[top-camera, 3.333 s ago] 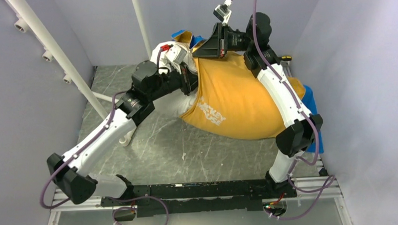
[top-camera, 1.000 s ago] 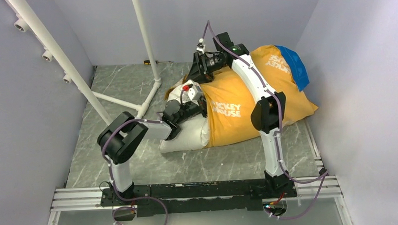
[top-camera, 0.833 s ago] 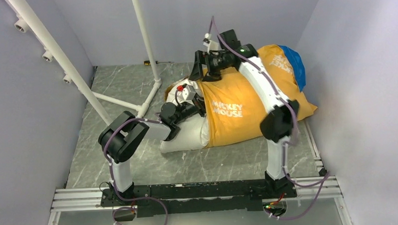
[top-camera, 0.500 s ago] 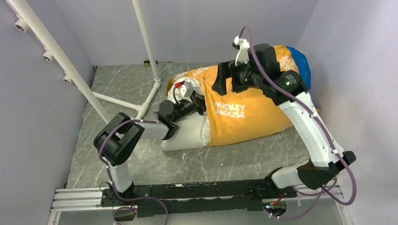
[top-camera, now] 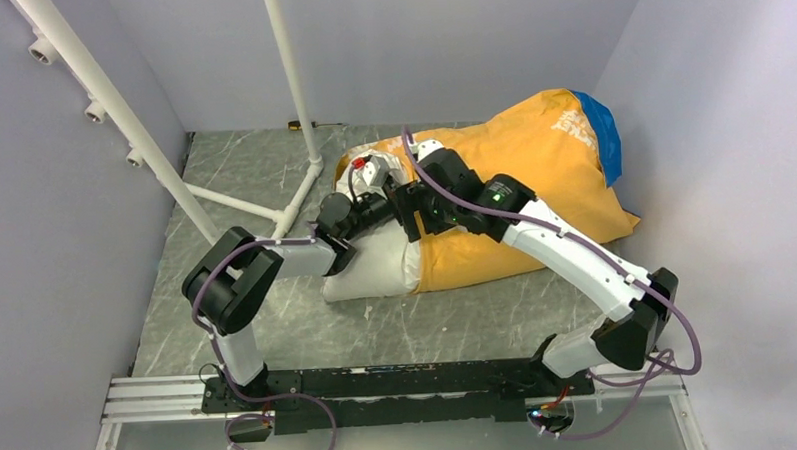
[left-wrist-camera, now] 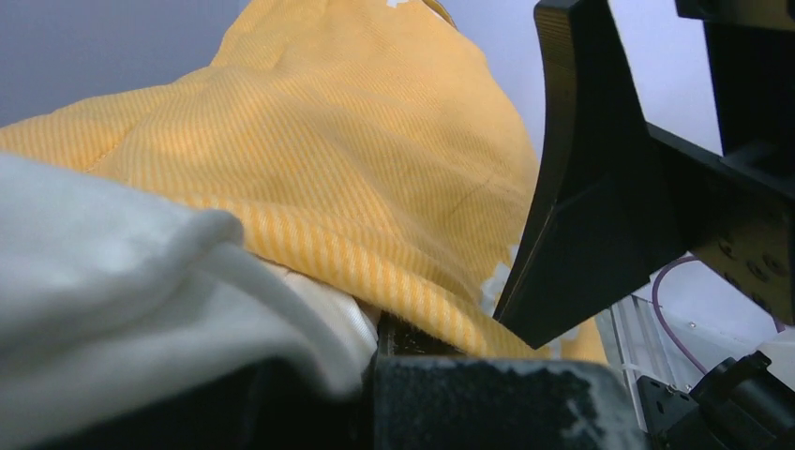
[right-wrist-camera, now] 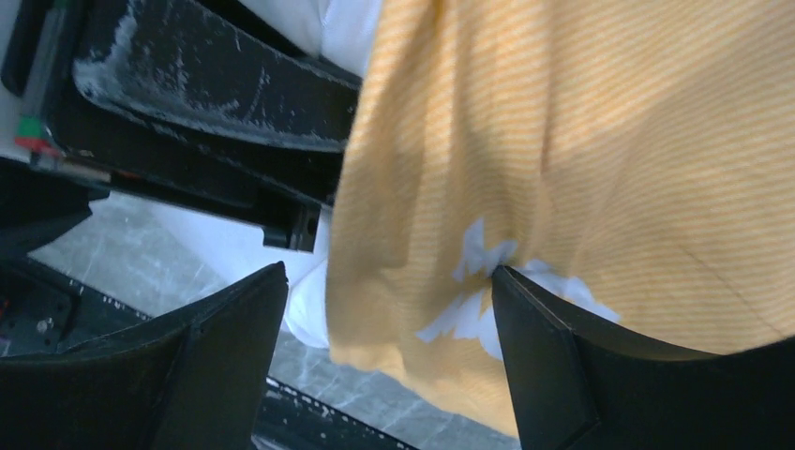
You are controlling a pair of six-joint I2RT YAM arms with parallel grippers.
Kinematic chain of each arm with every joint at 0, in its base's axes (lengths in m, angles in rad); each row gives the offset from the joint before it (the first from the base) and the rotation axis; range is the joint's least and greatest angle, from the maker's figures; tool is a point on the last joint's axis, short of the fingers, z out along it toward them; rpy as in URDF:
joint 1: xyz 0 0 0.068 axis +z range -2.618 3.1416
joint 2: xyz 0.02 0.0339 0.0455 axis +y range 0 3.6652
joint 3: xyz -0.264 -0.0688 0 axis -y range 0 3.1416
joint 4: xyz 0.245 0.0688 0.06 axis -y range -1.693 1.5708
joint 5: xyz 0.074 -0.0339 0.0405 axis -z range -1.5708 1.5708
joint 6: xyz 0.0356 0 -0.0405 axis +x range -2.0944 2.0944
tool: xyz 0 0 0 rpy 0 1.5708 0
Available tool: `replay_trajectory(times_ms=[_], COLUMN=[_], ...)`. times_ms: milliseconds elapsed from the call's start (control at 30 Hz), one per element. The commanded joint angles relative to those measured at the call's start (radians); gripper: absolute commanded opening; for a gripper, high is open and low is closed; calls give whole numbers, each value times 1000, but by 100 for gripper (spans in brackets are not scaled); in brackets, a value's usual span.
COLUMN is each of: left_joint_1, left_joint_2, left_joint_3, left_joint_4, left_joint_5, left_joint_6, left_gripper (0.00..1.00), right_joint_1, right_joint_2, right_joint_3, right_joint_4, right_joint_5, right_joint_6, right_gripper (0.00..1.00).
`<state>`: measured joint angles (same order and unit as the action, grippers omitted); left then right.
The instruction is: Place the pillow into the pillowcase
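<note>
The pillowcase, yellow-orange side up with blue at its far end, lies plump across the back right of the table. The white pillow sticks out of its mouth on the left. My left gripper is shut on the pillowcase's hem, with pillow fabric bunched against the jaws. My right gripper is open right beside it. Its jaws straddle the pillowcase's open edge, and one fingertip touches the white lettering. The left gripper's black fingers show in the right wrist view.
A white pipe frame rises from the table at the back left, with a diagonal pipe along the left wall. Grey walls close in on three sides. The arms' base rail runs along the near edge. A small object lies by the back wall.
My right gripper opened and left the pillowcase's upper back edge, swung up and right, then came down at the mouth beside the left gripper. The left arm moved down.
</note>
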<state>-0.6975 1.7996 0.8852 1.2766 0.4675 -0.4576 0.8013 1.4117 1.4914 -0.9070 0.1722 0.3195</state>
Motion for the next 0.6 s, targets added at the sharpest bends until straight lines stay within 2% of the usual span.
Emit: replay_trajectory(times_ms=[0,33,67,133,167,267,367,433,500,533,567], left_joint_1=[-25,-25,-25,-25,-24,-19,6,17,18,19,17], left_joint_2=[-36,-39,-42,-47,-53,-74,-105,-138,-165,-172,-178], left_joint_3=[20,20,19,17,14,11,50,112,191,236,279], left_joint_4=[-77,-79,-81,-86,-89,-121,-250,-433,-646,-750,-878], left_joint_5=[59,57,55,48,43,31,33,26,11,16,15], left_joint_6=[12,13,12,10,9,10,-12,-12,22,48,71], left_gripper=[0,0,0,0,0,0,0,1,8,15,26], right_joint_1=[56,66,72,76,76,74,28,-50,-168,-211,-234], right_joint_2=[23,38,54,65,58,5,-48,-80,-97,-90,-80], right_joint_3=[-9,-8,7,24,31,30,60,77,82,88,99], right_joint_4=[99,85,61,28,23,82,157,225,301,332,352], right_joint_5=[170,217,272,319,328,226,-19,-240,-444,-566,-609], right_joint_6=[36,42,51,62,64,24,13,39,105,131,150], right_gripper=[76,67,54,14,0,0,0,0,0,0,0])
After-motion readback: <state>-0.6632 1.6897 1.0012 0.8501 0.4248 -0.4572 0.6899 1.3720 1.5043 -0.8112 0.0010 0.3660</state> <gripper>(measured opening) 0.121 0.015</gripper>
